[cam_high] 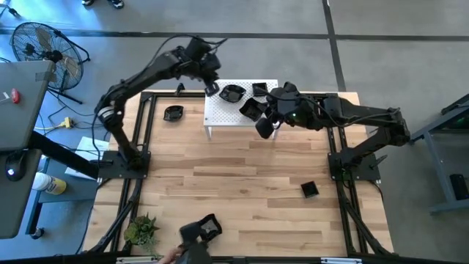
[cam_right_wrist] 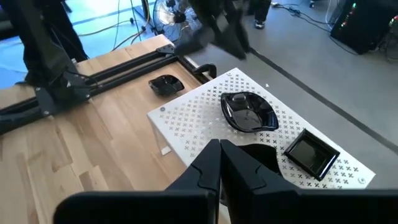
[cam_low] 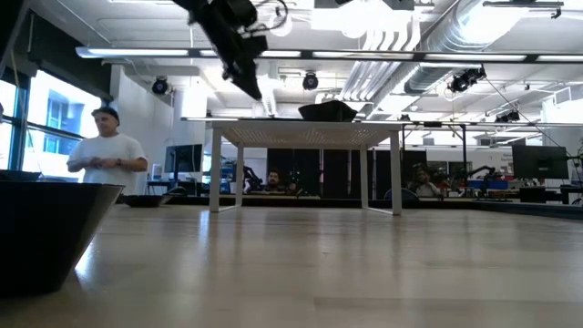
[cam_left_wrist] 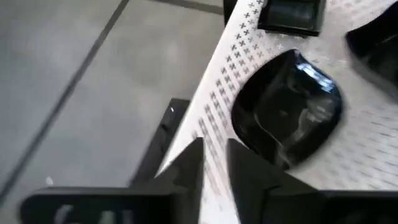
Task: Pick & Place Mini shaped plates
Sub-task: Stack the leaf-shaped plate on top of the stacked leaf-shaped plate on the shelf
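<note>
Three plates [cam_high: 233, 93] on white rack [cam_high: 220, 114]

Left gripper [cam_high: 212, 89]: raised, fingers slightly parted, empty | Right gripper [cam_high: 258, 111]: raised, fingers pressed together, arm extended

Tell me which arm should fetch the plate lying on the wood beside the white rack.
Left. The left tool hangs at the rack's far left corner, close to that plate, and carries nothing. The right tool is over the rack's other side, shut, with the rack between it and the plate.
</note>
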Robot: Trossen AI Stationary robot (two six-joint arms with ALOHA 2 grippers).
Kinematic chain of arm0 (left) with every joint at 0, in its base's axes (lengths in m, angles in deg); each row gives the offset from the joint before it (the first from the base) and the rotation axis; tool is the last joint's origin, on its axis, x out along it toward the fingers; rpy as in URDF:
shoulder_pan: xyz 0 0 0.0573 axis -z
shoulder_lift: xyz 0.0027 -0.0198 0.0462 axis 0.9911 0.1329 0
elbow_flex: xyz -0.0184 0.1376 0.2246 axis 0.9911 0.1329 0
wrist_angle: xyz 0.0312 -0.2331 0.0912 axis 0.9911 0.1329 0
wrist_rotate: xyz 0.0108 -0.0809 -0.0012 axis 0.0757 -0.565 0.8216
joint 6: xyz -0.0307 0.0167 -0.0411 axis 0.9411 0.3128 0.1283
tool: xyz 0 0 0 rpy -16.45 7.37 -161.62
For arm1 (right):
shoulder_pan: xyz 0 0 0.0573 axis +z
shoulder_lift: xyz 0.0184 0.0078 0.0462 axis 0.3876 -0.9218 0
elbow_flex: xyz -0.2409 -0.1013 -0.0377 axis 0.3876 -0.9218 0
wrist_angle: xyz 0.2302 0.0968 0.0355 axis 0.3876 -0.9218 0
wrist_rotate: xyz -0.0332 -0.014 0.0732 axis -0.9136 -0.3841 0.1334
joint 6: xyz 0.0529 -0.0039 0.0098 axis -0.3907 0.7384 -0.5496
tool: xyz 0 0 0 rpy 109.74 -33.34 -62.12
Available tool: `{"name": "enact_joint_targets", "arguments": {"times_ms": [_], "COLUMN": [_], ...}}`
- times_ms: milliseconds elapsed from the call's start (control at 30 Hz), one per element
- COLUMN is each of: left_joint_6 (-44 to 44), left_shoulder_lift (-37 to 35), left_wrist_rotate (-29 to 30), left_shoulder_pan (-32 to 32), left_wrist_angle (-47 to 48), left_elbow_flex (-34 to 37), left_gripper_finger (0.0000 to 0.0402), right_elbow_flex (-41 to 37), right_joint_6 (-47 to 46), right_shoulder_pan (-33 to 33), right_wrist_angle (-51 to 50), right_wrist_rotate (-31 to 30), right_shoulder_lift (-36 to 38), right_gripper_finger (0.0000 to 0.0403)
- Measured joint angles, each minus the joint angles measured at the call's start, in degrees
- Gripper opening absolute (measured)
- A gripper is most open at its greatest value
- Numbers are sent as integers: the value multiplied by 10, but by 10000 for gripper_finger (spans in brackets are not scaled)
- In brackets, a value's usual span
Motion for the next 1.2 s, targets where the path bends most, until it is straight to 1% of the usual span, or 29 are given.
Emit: {"name": "enact_joint_targets", "arguments": {"times_ms": [67,133,200,300,400,500,600,667,767,833,967,1033,1100,1200], "left_joint_6": [41,89,130,173,211,252,294,320,347,355,355,355,353,323], "left_shoulder_lift": [-26,-49,-74,-119,-167,-223,-280,-308,-339,-350,-349,-336,-314,-273], "left_wrist_rotate": [-3,-28,-48,-37,-35,-46,-48,-46,-23,-5,32,34,22,20], "left_shoulder_pan": [0,0,0,12,25,41,54,57,56,56,54,39,19,-14], "left_wrist_angle": [40,69,84,60,7,-68,-132,-149,-137,-102,-19,5,29,38], "left_elbow_flex": [0,1,14,56,128,220,310,357,405,423,430,430,430,430], "left_gripper_finger": [33,9,10,11,2,4,1,2,2,2,2,2,2,8], "right_elbow_flex": [0,0,-1,-35,-88,-136,-178,-202,-232,-249,-265,-265,-265,-265], "right_joint_6": [14,27,41,59,59,40,12,-6,-19,-21,-21,-21,-21,-19], "right_shoulder_pan": [0,0,-5,-18,-32,-49,-68,-79,-85,-85,-85,-85,-85,-85], "right_wrist_angle": [-1,-1,3,57,123,173,197,202,203,207,209,211,211,212], "right_wrist_rotate": [6,8,18,70,119,141,160,165,159,154,132,130,129,122], "right_shoulder_lift": [2,3,3,9,23,48,78,100,135,158,188,197,203,204], "right_gripper_finger": [2,2,2,1,1,1,1,1,1,1,1,1,1,1]}}
